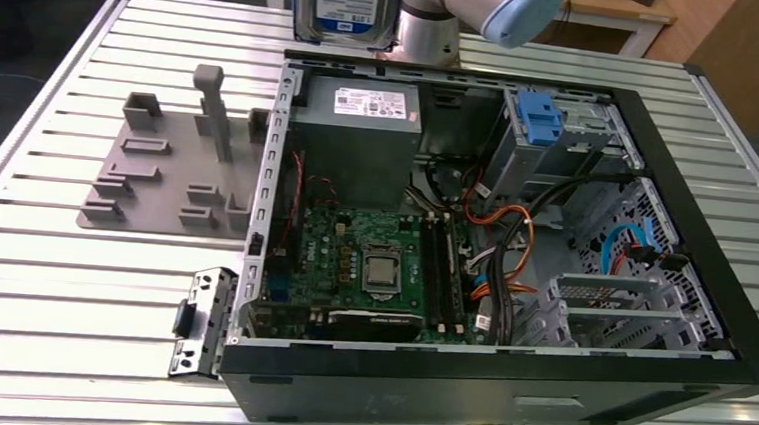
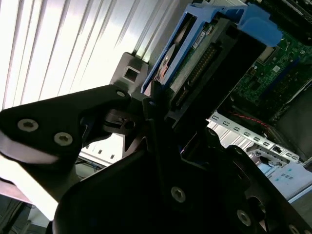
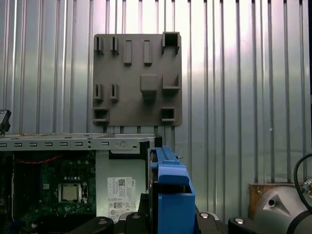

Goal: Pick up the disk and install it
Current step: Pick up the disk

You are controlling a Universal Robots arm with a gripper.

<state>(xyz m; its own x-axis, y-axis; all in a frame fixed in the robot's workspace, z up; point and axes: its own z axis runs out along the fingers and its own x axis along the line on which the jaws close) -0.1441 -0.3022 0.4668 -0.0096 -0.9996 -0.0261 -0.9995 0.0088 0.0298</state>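
The disk (image 1: 347, 5), silver with a white-and-blue label, hangs upright in the air above the far edge of the open computer case (image 1: 694, 295), just below the arm's wrist (image 1: 481, 9). In the second wrist view my gripper (image 2: 151, 105) is shut on the disk (image 2: 195, 63), its black fingers (image 2: 97, 105) clamping the broad faces, with a blue side rail (image 2: 258, 24) at the far end. The first wrist view has the disk's blue rail (image 3: 170, 195) edge-on, over the case's wall.
Inside the case are a grey metal cage with a blue tab (image 1: 541, 114), a grey box with a white sticker (image 1: 358, 131), the green motherboard (image 1: 363, 262) and loose cables (image 1: 505, 241). A grey fixture plate (image 1: 169, 168) lies on the slatted table at the exterior view's left.
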